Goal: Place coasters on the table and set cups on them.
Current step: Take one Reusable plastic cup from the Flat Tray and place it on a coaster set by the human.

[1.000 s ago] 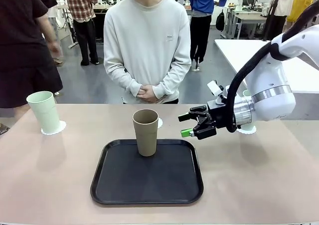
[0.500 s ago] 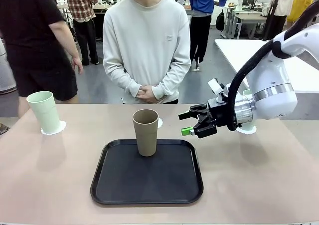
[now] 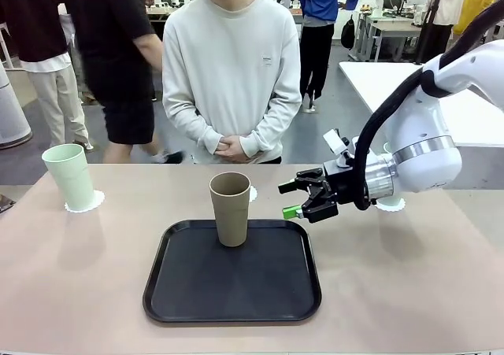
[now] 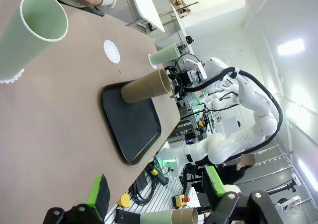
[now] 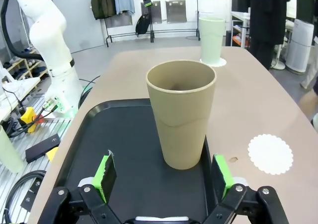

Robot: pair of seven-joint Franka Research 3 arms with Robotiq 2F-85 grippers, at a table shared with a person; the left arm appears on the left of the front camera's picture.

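Spanning the scene, beige table with black tray at centre; tan cup upright on tray's far edge. Right gripper just beside it, jaws apart, empty. Mint cup on coaster far left; bare coaster behind tray. Left gripper spread wide, empty.

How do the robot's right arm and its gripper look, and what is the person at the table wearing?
The right arm is glossy white with rounded joints, a silver ring at the wrist and a black corrugated cable running along it. Its right gripper is black with two fingers carrying bright green pads. The person wears a pale grey long-sleeved sweatshirt.
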